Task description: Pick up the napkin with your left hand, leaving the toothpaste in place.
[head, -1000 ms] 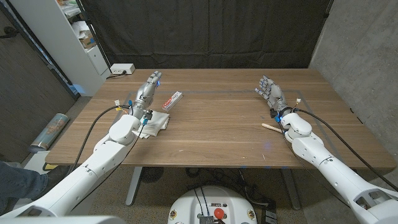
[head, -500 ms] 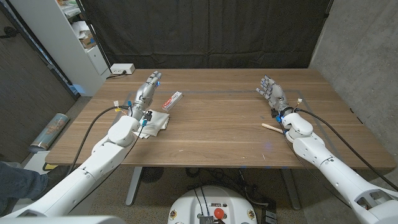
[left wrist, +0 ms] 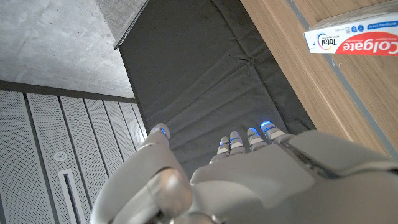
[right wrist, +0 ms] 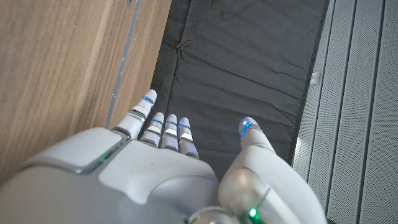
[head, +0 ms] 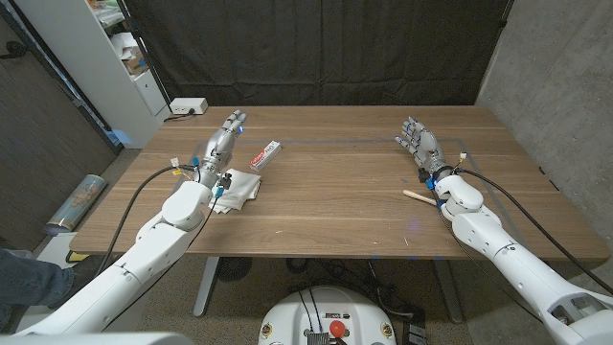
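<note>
A black curtain [head: 316,53] backs the wooden table [head: 335,196]. On its left side lies the white napkin [head: 241,188], with the Colgate toothpaste box [head: 265,152] just beyond. Left hand [head: 222,139] and right hand [head: 419,142] are spread, holding nothing.

The toothpaste box [left wrist: 354,38], lying on the wooden counter [left wrist: 323,93], carries the brand "Colgate" in white letters on a red field, and beside it the word "Total" on a white panel. Its smaller blue print is too fine to read.
</note>
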Robot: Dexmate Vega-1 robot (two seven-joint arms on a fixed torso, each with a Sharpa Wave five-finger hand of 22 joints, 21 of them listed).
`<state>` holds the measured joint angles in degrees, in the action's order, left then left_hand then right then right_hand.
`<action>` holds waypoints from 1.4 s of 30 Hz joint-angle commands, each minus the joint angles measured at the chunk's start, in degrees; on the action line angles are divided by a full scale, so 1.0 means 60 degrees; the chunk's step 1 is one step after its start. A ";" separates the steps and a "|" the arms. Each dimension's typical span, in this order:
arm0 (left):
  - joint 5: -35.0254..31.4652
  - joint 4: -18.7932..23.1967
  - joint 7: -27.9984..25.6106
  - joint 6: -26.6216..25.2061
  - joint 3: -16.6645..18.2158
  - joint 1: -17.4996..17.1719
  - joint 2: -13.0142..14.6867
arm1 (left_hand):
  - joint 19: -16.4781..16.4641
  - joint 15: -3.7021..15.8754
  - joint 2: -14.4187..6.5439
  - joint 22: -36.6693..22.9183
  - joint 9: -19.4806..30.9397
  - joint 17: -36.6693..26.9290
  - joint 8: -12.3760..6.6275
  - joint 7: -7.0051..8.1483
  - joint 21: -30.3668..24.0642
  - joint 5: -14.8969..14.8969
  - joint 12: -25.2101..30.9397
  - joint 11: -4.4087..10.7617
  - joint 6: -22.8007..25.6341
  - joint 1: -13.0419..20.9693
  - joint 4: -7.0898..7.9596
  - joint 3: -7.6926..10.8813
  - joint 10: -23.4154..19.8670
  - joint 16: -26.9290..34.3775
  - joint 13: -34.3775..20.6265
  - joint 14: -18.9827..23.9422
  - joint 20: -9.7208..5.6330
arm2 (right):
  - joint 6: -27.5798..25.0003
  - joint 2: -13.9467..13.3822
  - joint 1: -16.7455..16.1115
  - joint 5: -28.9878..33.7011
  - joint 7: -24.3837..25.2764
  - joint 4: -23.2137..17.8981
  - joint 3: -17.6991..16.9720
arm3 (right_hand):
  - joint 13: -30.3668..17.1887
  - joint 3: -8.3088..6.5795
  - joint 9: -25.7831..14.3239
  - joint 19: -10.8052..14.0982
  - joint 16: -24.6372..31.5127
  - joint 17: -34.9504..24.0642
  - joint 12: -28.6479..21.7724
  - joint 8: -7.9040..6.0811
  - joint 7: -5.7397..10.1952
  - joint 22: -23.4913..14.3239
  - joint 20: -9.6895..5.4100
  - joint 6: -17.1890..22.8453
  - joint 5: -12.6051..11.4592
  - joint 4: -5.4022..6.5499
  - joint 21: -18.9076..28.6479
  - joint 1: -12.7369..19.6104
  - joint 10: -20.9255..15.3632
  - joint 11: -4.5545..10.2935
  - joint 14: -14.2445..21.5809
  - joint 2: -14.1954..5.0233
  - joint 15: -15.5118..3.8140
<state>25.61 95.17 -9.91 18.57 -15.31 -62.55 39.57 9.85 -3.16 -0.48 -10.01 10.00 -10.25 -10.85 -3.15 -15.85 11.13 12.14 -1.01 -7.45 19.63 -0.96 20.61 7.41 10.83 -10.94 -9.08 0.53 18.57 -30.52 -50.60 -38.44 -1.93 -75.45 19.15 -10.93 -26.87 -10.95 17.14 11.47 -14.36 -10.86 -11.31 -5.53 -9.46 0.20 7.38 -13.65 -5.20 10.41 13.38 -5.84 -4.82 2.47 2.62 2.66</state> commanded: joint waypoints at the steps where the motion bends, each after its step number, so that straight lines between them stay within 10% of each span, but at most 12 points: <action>1: -0.0116 0.0263 -0.0141 -0.0134 0.0140 -0.0291 0.0121 | 0.0263 0.0018 -0.0073 -0.0014 0.0028 -0.0019 -0.0029 -0.0010 0.0064 -0.0009 0.0042 0.0003 0.0044 0.0032 -0.0034 0.0003 -0.0028 0.0036 -0.0001 0.0088 0.0102 | 0.0027 -0.0026 -0.0084 -0.0018 0.0023 -0.0087 -0.0022 | -0.0007 0.0016 -0.0008 0.0064 0.0045 -0.0015 -0.0049 -0.0018 -0.0003 -0.0052 0.0035 0.0062 -0.0084 0.0001 0.0092 0.0012 -0.0041 -0.0016 0.0028 -0.0086 -0.0018; 42: -0.0460 0.0532 -0.0220 0.0258 0.0536 -0.0894 0.0271 | 0.0203 0.0013 -0.0109 -0.0020 0.0031 -0.0018 -0.0025 -0.0033 0.0182 -0.0012 0.0033 -0.0010 0.0150 0.0027 -0.0113 -0.0003 -0.0091 0.0026 0.0003 0.0145 0.0100 | -0.0134 0.0043 0.0076 0.0095 0.0249 -0.0077 0.0038 | 0.0008 0.0088 -0.0003 0.0035 0.0048 0.0054 -0.0047 -0.0023 0.0012 -0.0053 0.0036 0.0106 -0.0080 -0.0021 0.0086 0.0012 -0.0045 -0.0001 0.0011 -0.0151 -0.0030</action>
<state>23.70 97.88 -11.07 20.23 -12.63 -67.11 40.58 10.07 -3.04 -0.47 -10.00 10.00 -10.25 -10.85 -3.18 -14.80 11.13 12.14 -1.02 -6.83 19.63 -1.43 20.61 6.78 10.83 -10.95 -8.57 0.74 18.03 -30.23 -50.36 -38.16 -0.89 -75.72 19.29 -10.94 -26.40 -10.96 17.14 11.46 -14.11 -10.86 -11.31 -5.53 -9.46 0.20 7.37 -13.65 -5.21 10.41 13.46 -5.83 -4.82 2.46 2.08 2.65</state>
